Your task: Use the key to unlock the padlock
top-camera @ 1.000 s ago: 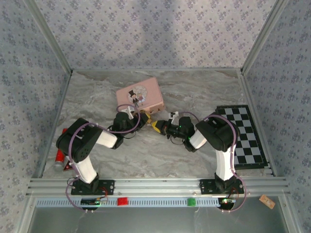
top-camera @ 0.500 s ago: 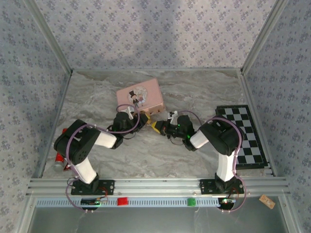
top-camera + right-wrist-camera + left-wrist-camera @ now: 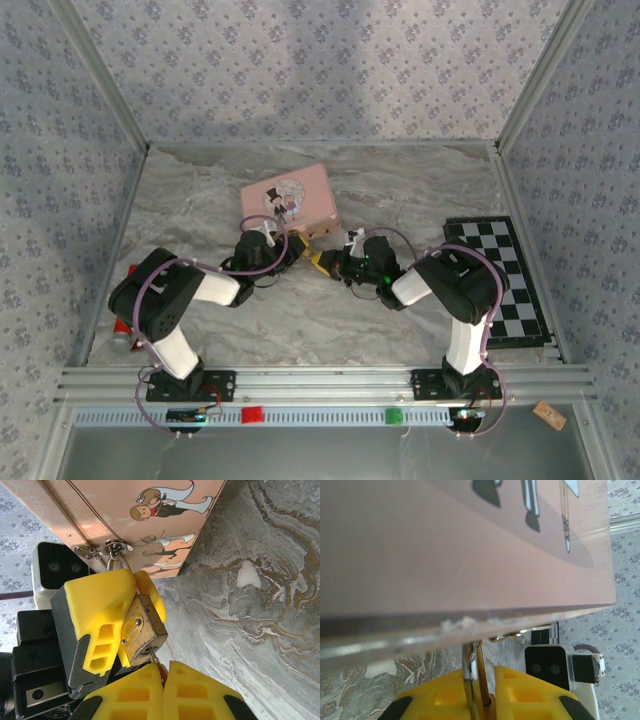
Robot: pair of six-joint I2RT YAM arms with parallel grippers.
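Red object [image 3: 121,326]: at the far left of the marbled table [image 3: 420,190], half hidden behind my left arm. I cannot tell what it is.
Left gripper [image 3: 291,249]: reaching toward the tin's near edge. In the right wrist view its yellow fingers [image 3: 95,615] are drawn narrow and clamp the brass lock body from both sides.
Pink tin [image 3: 290,193]: cartoon-printed lid, lying flat on the table just beyond both grippers.
Latch [image 3: 95,550]: silvery hasp on the tin's near edge, with the shackle passing through its ring.
Padlock [image 3: 146,626]: hanging at the tin's latch, between my two grippers. Its shackle [image 3: 468,672] rises from between the left fingers to the tin's edge.
Key [image 3: 152,656]: only a short sliver shows, running from the lock's underside into the right fingertips.
Right gripper [image 3: 162,679]: yellow fingers pressed together, pinching the key, with the tips just below the lock body.
Chessboard [image 3: 505,280]: black-and-white mat at the table's right side, well apart from the lock.
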